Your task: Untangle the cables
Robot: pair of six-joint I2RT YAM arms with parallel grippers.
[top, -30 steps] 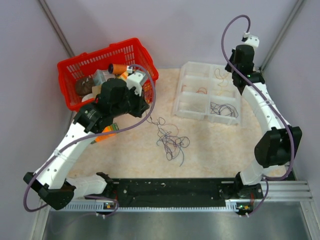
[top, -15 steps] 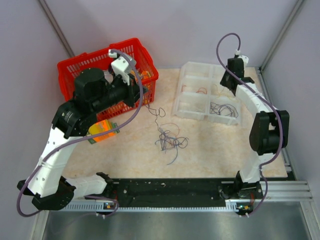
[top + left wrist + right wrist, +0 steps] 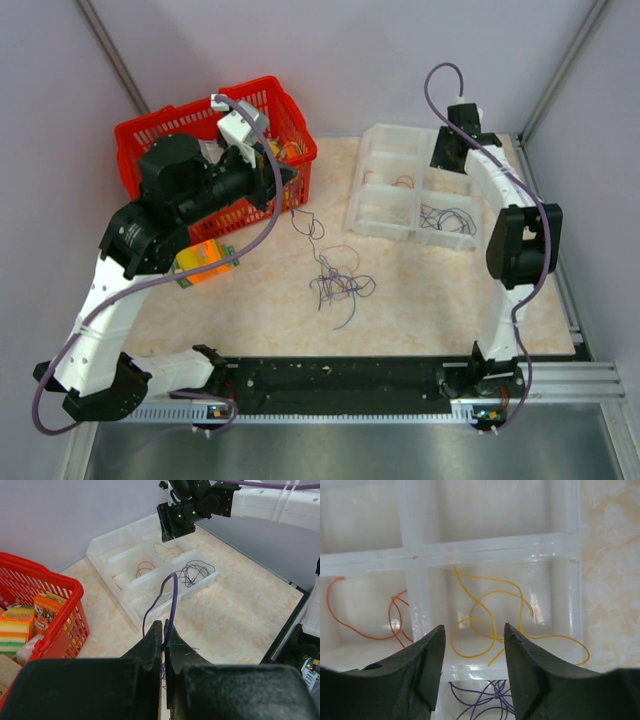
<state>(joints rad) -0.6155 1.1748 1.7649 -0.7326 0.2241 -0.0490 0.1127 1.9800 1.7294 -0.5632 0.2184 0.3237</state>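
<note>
Left tool has risen, clenched on a limp, hair-thin purple cable that prob. snags easily, so regrip nr the tangle below it; right tool hangs released.

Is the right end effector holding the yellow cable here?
No, the right end effector is open above the yellow cable, which lies in its tray compartment.

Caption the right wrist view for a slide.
Open right claw hovers over a thin yellow wire in the clear plastic divided tray, orange wire one compartment over.
</note>
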